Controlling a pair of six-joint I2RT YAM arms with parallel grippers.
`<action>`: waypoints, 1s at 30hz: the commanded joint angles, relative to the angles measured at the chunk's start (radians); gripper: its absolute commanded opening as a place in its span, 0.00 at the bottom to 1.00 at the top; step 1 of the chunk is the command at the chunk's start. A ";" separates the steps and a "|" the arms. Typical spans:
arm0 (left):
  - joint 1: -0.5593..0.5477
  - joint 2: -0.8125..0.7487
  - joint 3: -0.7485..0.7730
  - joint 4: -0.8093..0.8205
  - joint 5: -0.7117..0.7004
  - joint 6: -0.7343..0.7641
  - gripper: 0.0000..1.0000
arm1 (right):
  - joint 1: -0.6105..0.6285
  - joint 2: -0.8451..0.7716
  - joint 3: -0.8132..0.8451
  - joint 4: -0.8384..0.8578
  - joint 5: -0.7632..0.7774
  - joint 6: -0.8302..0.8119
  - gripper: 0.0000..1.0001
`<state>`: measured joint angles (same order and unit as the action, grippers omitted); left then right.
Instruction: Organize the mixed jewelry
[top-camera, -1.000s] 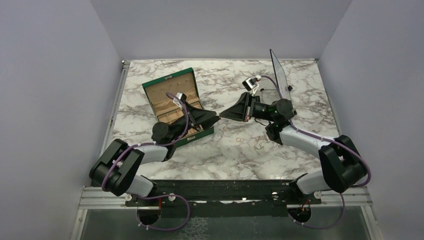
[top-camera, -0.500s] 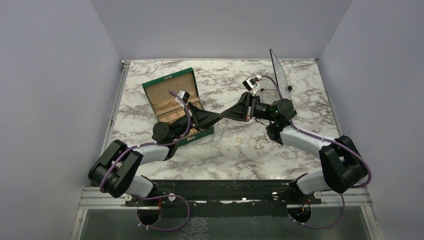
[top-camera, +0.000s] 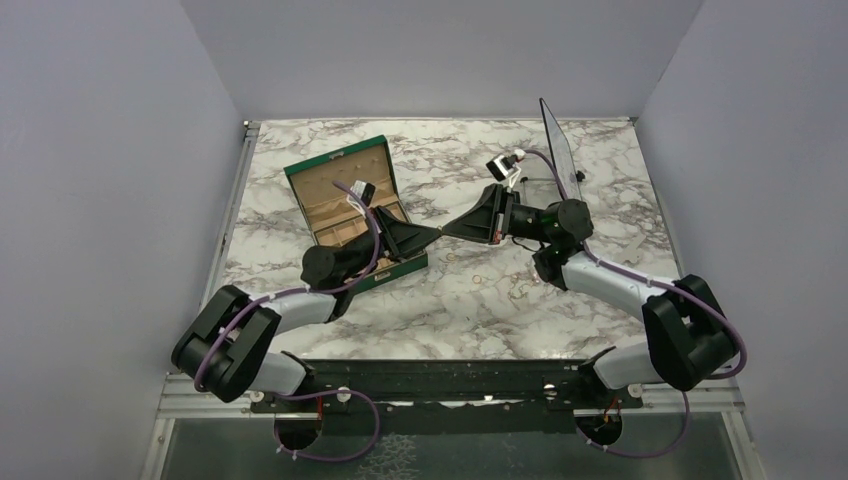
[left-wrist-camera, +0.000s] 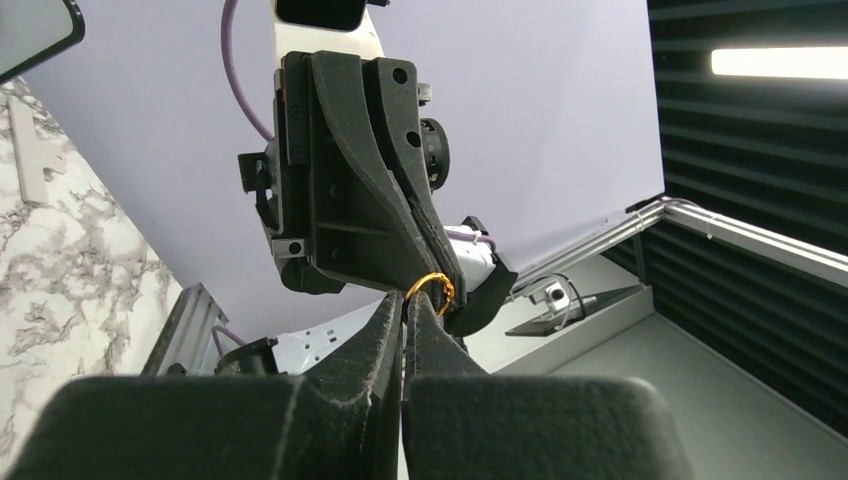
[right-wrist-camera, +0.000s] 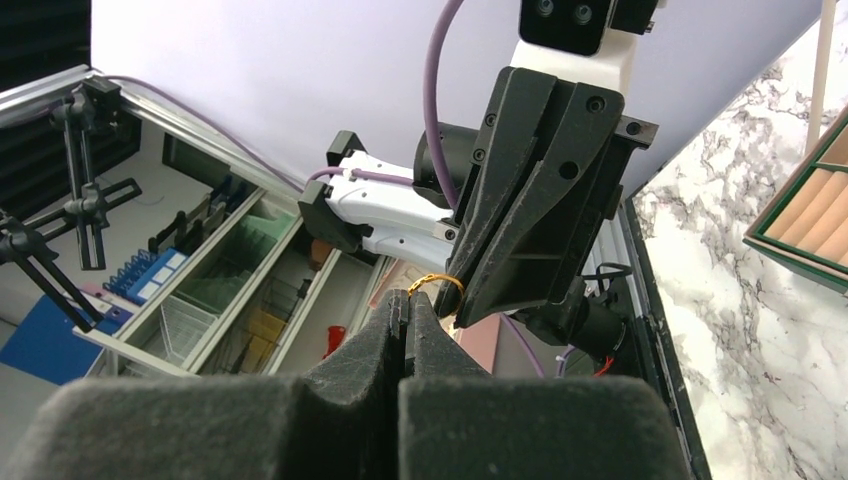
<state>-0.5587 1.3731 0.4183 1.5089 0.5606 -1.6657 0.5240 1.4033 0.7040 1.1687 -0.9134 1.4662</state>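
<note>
Underneath everything, the marble-patterned table. Reaching in from its near edge, the left arm and the right arm, tips meeting in the air over the table's middle. Just left of that meeting point, the green box on the table's left rear part, lid tilted back, tan-lined compartments facing up, partly hidden behind the left arm. At the right rear, a dark flat panel standing on edge.

Closed down almost completely, the left end effector, fingertips pinching one side of a small gold ring. Pressed fully together, the right end effector, gripping the same ring from the opposite side. Ring held off the table between both sets of fingertips, sharp and bright in both wrist views.

Loose on the marble in front of the right arm, more of the mixed jewelry: a tiny gold loop near the centre, a second speck a little nearer the box, a third speck close to the right forearm. Too small from above to tell exact shapes.
</note>
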 joint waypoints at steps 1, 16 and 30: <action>-0.011 -0.062 -0.008 0.167 -0.005 0.050 0.00 | 0.002 -0.015 -0.010 0.002 0.000 -0.017 0.01; -0.007 -0.330 -0.007 -0.411 -0.114 0.341 0.00 | 0.005 -0.186 -0.024 -0.312 0.139 -0.280 0.53; -0.007 -0.299 0.000 -0.440 -0.121 0.338 0.00 | 0.053 -0.175 0.016 -0.361 0.188 -0.369 0.45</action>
<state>-0.5652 1.0683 0.3962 1.0592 0.4553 -1.3449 0.5678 1.2327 0.6884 0.8471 -0.7650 1.1481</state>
